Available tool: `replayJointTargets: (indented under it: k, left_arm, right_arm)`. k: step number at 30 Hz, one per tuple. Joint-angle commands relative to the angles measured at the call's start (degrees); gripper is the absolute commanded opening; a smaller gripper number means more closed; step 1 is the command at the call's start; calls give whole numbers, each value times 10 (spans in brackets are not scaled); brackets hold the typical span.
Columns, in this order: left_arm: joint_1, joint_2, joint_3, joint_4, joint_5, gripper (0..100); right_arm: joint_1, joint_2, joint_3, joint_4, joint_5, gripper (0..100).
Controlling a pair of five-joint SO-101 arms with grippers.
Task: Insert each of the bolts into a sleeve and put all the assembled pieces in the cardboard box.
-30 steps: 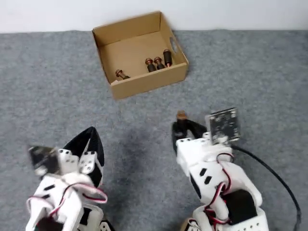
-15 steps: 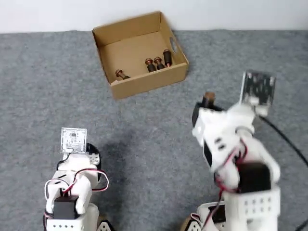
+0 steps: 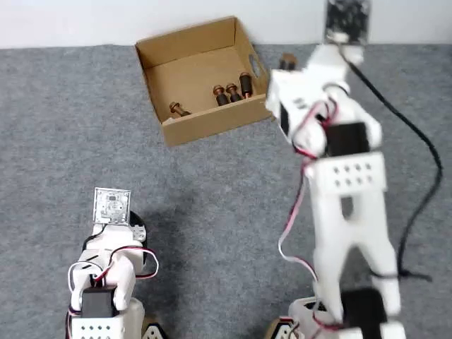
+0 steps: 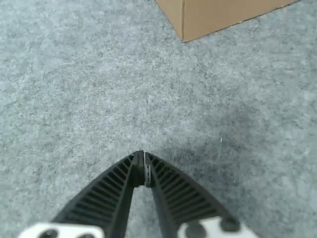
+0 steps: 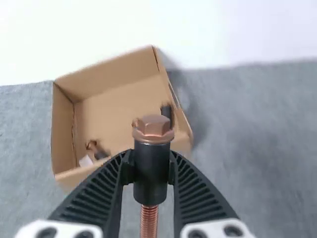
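Copper-headed bolt (image 5: 153, 130) sits in its black sleeve (image 5: 151, 172), gripped by your right pincer (image 5: 150, 156) just outside the cardboard box (image 3: 212, 124). Let go too soon and it could hit the rim and roll onto the table (image 3: 212, 212). Four assembled pieces (image 3: 232, 92) lie inside. Your left pincer (image 4: 143, 167) is clenched, empty.

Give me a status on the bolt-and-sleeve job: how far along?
Done: four pieces lie in the cardboard box, apparently assembled.
In hand: the right gripper is shut on a sleeved bolt, close beside the box.
The left gripper is shut and empty over the carpet.
Left: release that piece into the box.
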Motion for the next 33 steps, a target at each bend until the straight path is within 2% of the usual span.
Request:
replayJointTargets:
  k: [1,10,19,24,29,33]
  left_arm:
    - [-4,-4,-3,-13,-4,6]
    - [-2,-4,-3,-13,-4,6]
    - [-2,-4,-3,-13,-4,6]
    - [-2,-4,-3,-13,-4,6]
    - [-2,-4,-3,-13,-4,6]
    - [-2,-4,-3,-13,-4,6]
  right_arm:
    - [-27,61,-64,-82,47,8]
    - [-74,240,-100,-271,148,8]
    - [-110,417,-162,-396,207,8]
    - [-116,515,-222,-416,217,8]
    - [-121,584,-269,-388,218,13]
    - [-130,611,-302,-320,217,113]
